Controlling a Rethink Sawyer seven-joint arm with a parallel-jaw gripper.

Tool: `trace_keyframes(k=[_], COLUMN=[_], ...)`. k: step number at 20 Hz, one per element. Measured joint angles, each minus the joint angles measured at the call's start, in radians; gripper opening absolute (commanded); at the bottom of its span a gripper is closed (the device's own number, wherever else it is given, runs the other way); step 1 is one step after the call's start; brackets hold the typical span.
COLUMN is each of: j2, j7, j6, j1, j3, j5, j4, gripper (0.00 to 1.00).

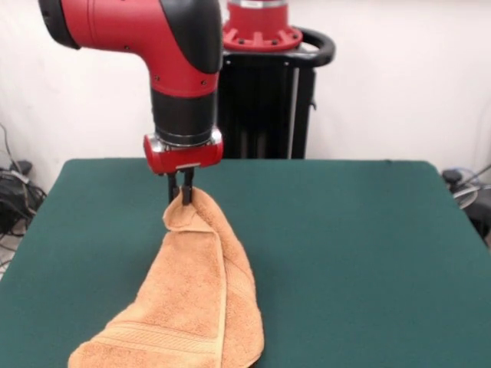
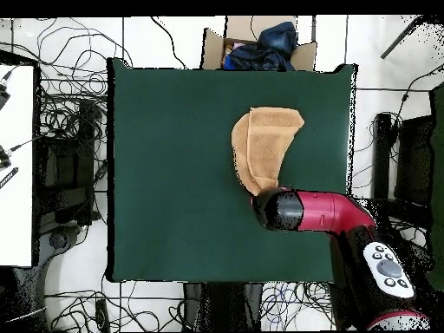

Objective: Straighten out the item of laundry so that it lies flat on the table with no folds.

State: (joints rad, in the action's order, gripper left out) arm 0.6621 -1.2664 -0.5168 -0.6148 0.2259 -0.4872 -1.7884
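Above the table (image 1: 368, 230), pincer (image 1: 181, 196) pinches towel (image 1: 192, 291).

Setting: robotics lab / test cell, not a home or shop.

Evidence, front view: red and black industrial arm (image 1: 165, 46) mounted on a black pedestal (image 1: 265, 100) with a push handle, standing at the far side of a table (image 1: 345, 245) covered in dark green felt. Plain white wall (image 1: 399, 77) behind. Loose cables (image 1: 15, 192) bundled on the floor at the picture's left edge.

Evidence, overhead view: many black cables (image 2: 74, 130) strewn over a pale floor all round the table. Open cardboard box (image 2: 260, 48) holding dark items at the table's far edge. White bench or panel (image 2: 16, 165) at the picture's left edge.
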Motion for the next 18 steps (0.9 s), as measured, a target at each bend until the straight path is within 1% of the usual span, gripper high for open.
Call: trace_keyframes(k=[6, 18], j2=[-0.002, 0.013], j7=[0.0, 0.0], j6=[-0.026, -0.096], j1=[-0.003, -0.013], j3=[0.025, 0.063], j5=[-0.008, -0.012], j4=[-0.014, -0.115], gripper=[0.0, 0.0])
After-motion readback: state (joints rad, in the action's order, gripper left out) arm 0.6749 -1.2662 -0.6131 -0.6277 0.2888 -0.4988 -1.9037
